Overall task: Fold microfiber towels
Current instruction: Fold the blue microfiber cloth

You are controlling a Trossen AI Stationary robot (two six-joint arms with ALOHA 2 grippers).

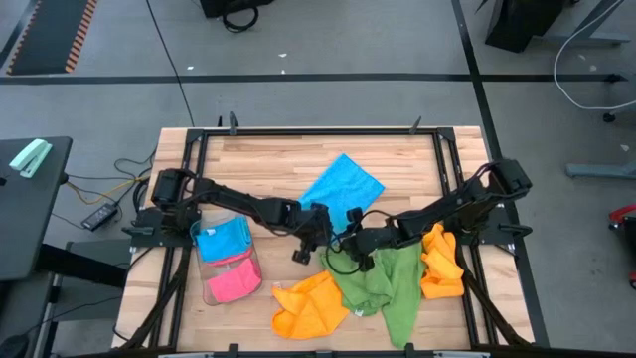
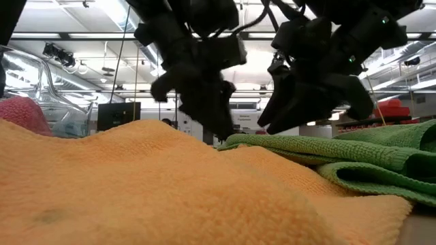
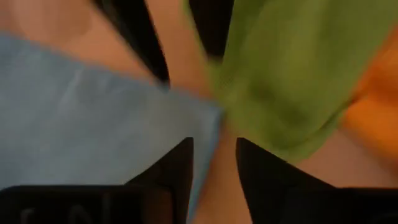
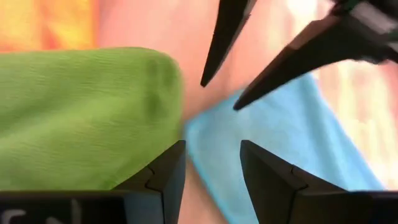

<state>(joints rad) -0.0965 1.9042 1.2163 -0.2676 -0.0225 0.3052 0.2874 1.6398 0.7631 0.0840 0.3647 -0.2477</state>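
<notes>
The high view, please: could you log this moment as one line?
left hand open, empty | right hand open, empty | both beside blue towel | green towel unfolded

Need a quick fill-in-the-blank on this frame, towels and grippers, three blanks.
1. The flat towel at the table's middle is ____.
2. The clear tray holds a blue towel and a ____ one.
3. The left gripper and right gripper meet beside the ____ towel, whose lower end lies between two orange towels.

Missing: blue; pink; green

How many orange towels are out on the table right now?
2: one orange towel at the front edge, left of the green towel; another orange towel right of it. Others may be hidden.
</notes>
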